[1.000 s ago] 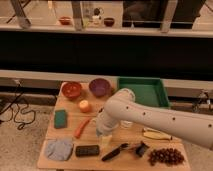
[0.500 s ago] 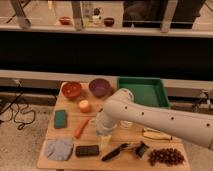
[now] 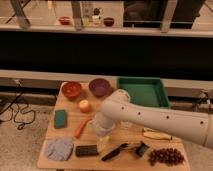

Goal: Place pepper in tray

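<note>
The pepper [image 3: 82, 127], slim and orange-red, lies on the wooden table [image 3: 70, 135] left of centre, pointing down and left. The green tray [image 3: 143, 92] stands at the table's back right, and nothing shows inside it. My white arm reaches in from the right and bends down over the middle of the table. My gripper [image 3: 102, 142] points down at the table just right of the pepper, apart from it. Nothing shows in its grasp.
A red bowl [image 3: 71, 90] and a purple bowl [image 3: 99, 87] stand at the back. A round orange fruit [image 3: 84, 105], a green sponge [image 3: 61, 118], a grey cloth [image 3: 59, 149], a black block [image 3: 86, 150], a black brush [image 3: 122, 150], grapes [image 3: 165, 156] and a yellowish piece [image 3: 156, 135] lie around.
</note>
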### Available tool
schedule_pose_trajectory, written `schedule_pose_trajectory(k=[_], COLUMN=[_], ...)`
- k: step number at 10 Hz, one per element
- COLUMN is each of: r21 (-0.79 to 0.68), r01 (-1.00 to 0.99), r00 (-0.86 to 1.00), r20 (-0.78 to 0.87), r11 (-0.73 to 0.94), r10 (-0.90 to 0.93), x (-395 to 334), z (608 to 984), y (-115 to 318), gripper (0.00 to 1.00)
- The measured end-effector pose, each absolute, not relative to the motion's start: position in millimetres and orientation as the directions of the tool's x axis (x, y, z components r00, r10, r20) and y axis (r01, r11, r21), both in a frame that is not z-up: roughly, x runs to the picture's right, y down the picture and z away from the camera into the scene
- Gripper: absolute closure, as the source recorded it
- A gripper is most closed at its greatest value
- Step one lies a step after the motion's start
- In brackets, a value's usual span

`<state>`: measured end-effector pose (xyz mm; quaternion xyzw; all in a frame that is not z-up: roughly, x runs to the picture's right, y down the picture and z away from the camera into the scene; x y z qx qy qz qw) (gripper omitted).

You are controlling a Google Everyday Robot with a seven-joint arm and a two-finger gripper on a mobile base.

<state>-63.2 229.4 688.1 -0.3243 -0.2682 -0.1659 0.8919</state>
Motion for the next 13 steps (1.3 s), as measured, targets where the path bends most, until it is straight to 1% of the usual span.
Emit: schedule_pose_trajectory(k=[3,7,9,12,13], r21=[-0.469,-0.407,-0.383,-0.364,-0.363], r01=[0.517,0.579,0.594,0.598,0.6], r00=[0.766,0.706,0.686,0.683,0.685], r20=[0.626,0.683,0.701,0.697,0.693], r11=[0.716,0.707,0.707,0.714,0.713], r10=[-0.144,-0.186,-0.196,-0.217,-0.223], x=[-125.9,-203.1,-214.9,-205.8,-202.4], z=[696.6,708.8,724.3,752.5,757.0], y=[243.0,239.5,228.3,202.3,200.5], gripper=[0.2,0.2,0.2,0.2,0.2])
